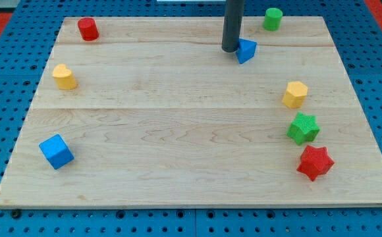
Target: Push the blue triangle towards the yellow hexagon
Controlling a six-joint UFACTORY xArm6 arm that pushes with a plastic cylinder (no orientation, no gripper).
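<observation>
The blue triangle [246,50] lies on the wooden board near the view's top, right of centre. My tip [230,49] touches its left side, with the dark rod rising out of the view's top. The yellow hexagon [295,94] sits at the view's right, below and to the right of the triangle, well apart from it.
A green cylinder [272,18] stands at the top right, a red cylinder [87,29] at the top left. A yellow heart [64,77] and a blue cube [56,151] are on the left. A green star [303,128] and a red star [315,162] lie below the hexagon.
</observation>
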